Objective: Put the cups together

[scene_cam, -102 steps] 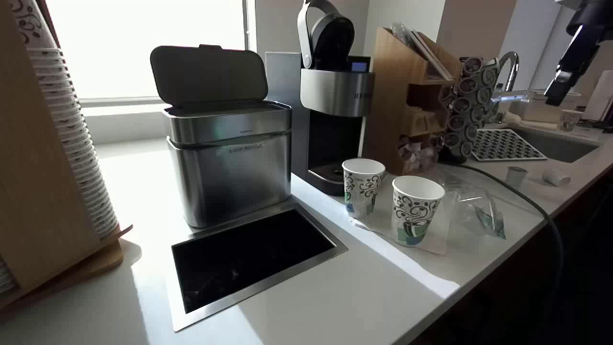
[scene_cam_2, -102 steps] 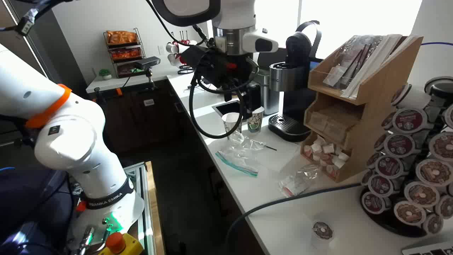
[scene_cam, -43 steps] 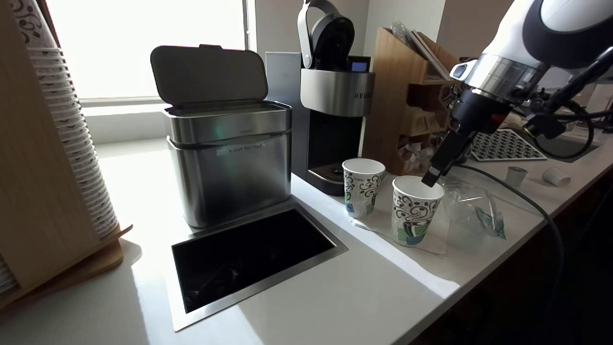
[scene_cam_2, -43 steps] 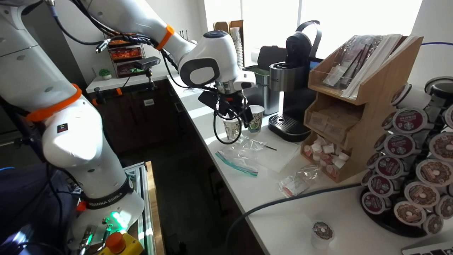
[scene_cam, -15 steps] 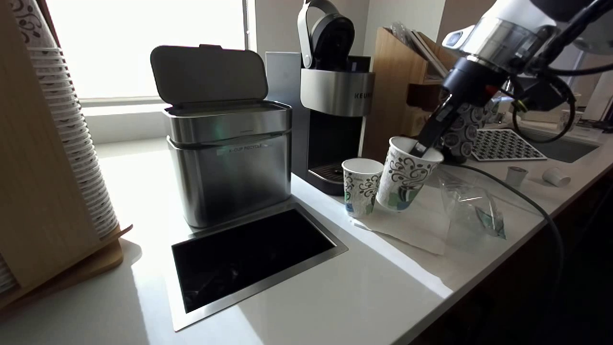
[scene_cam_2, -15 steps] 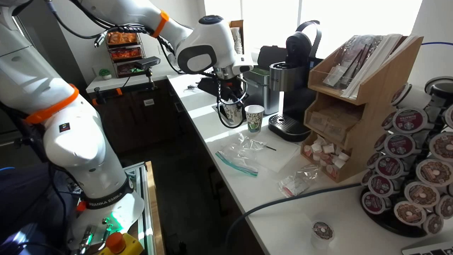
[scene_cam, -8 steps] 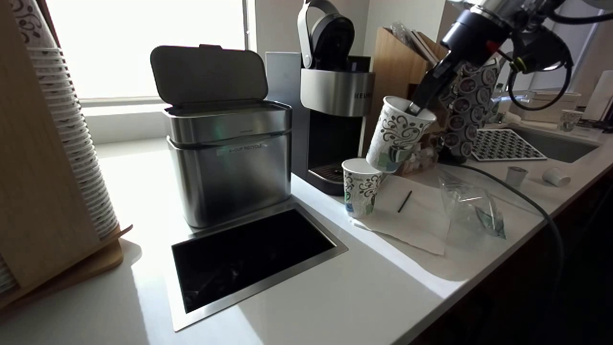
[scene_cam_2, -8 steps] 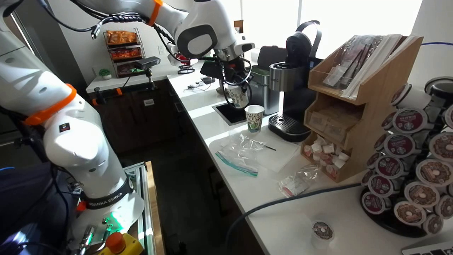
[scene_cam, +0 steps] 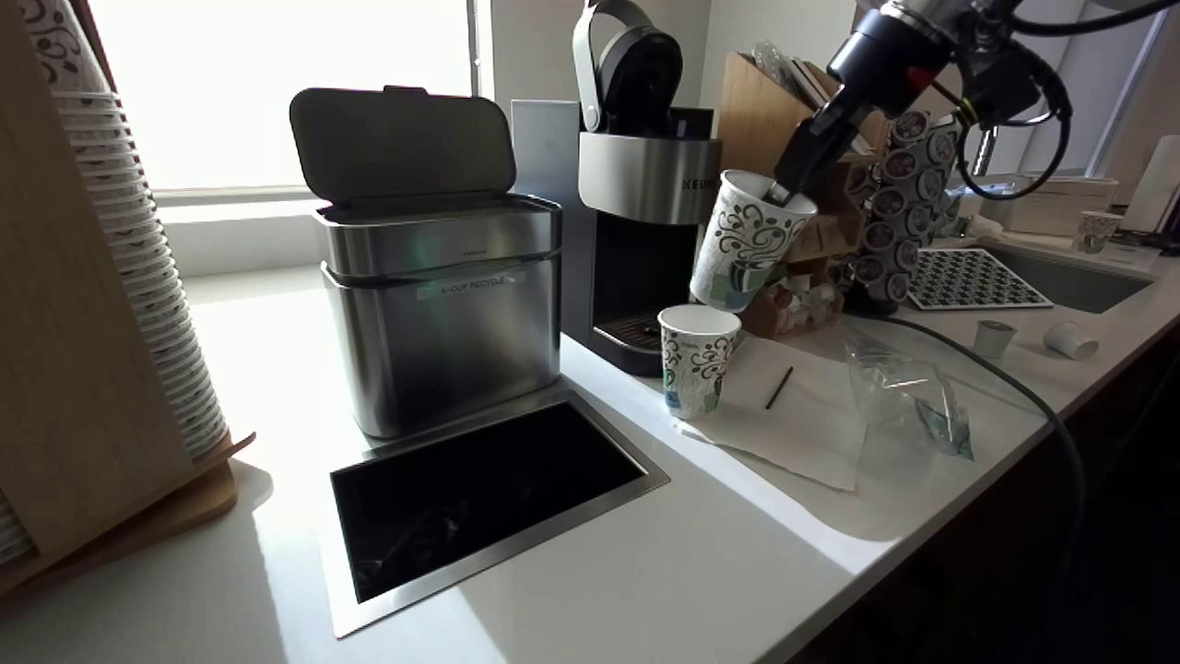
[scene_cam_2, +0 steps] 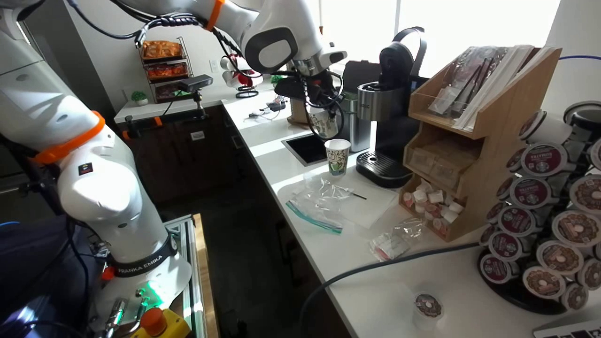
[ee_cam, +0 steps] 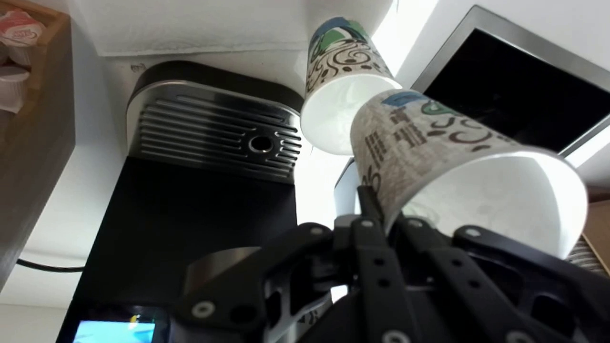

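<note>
1. Right now, the gripper [scene_cam: 782, 187] is pinched on the wall of the held cup [scene_cam: 749, 244] near its rim; in the wrist view one finger lies outside the wall and the other inside the mouth.
2. The held cup hangs in the air, tilted, its rim up by the gripper and its base slanting down toward the standing cup [scene_cam: 696, 369].
3. In both exterior views that base shows just above the rim of the standing cup and a little to one side; whether the two touch, I cannot tell.
4. The standing cup is upright on the surface [scene_cam: 645, 572], its mouth open, near the drip tray [ee_cam: 205, 128] of the coffee maker [scene_cam: 650, 180].
5. Close by, a thin dark stick [scene_cam: 779, 388] lies on a white sheet [scene_cam: 802, 433], with a clear plastic bag [scene_cam: 908, 397] next to it.
6. A metal bin [scene_cam: 452, 341] marked K-CUP RECYCLE, lid [scene_cam: 406, 143] raised, stands right beside a dark framed opening [scene_cam: 503, 549] in the surface.
7. Across the coffee maker from the bin come a wooden organiser [scene_cam_2: 502, 155] and a rack of coffee pods [scene_cam_2: 512, 298].
8. A tall stack of cups [scene_cam: 147, 267] stands in a wooden holder [scene_cam: 55, 277].
</note>
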`<state>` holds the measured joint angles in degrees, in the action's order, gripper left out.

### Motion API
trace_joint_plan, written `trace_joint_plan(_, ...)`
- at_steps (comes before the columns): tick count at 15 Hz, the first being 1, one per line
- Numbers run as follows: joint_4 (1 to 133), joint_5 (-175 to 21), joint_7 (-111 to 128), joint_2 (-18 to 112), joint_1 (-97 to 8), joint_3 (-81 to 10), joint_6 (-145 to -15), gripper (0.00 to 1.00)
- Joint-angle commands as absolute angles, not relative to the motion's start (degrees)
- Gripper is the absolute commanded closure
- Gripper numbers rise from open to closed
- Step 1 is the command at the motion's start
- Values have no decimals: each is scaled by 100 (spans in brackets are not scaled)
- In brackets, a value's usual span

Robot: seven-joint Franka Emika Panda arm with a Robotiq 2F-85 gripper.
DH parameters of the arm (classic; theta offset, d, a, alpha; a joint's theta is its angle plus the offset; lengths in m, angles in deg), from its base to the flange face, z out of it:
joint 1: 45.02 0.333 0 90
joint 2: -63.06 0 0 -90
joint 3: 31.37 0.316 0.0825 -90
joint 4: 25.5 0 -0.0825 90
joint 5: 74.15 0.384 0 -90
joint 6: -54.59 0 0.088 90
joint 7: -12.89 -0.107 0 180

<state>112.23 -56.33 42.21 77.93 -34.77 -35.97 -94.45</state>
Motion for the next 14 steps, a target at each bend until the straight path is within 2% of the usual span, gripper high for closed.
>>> trace_joint_plan(1,10877,-5683,4103,7377,-3537,-3570,-9375,99)
trace_joint_plan(14,10236,-5875,3901,6550,-3844,-3247,-9227,99)
